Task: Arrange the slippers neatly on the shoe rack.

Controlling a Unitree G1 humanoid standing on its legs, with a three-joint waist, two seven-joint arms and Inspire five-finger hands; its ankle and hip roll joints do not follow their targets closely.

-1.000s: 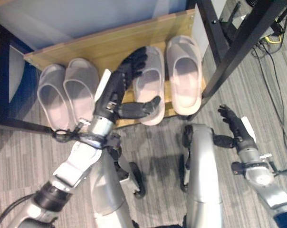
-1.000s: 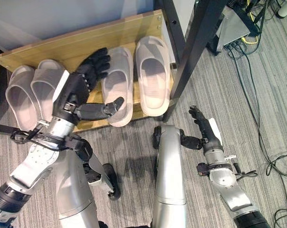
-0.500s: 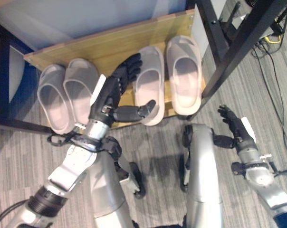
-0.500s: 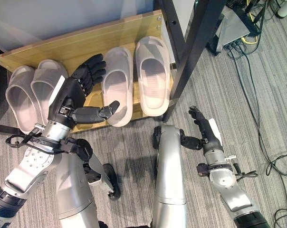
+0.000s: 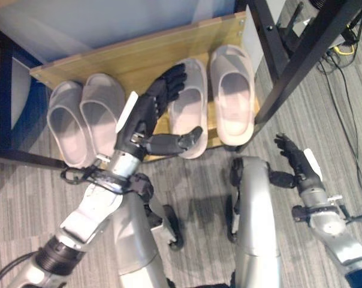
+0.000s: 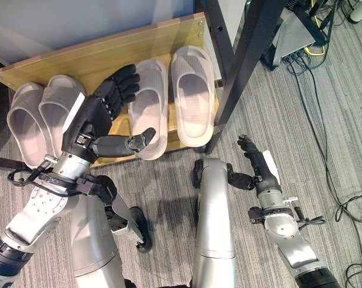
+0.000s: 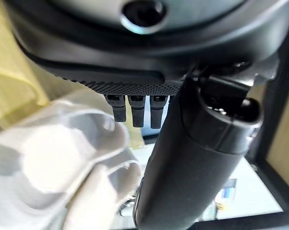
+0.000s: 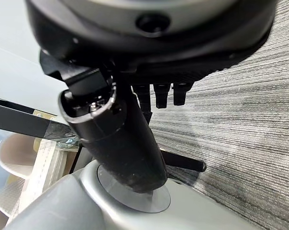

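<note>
currently the left hand (image 5: 146,115), fingers spread and holding nothing, hovers beside the third slipper (image 5: 189,102) on the wooden shoe rack (image 5: 139,54), its long axis running front-to-back, while the open right hand (image 5: 295,159) hangs well apart.

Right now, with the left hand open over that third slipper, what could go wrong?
The third slipper overhangs the shoe rack's front edge at its heel, so a nudge from the left hand might tip it onto the floor. Pushing it sideways could also shove the fourth slipper against the black post.
</note>
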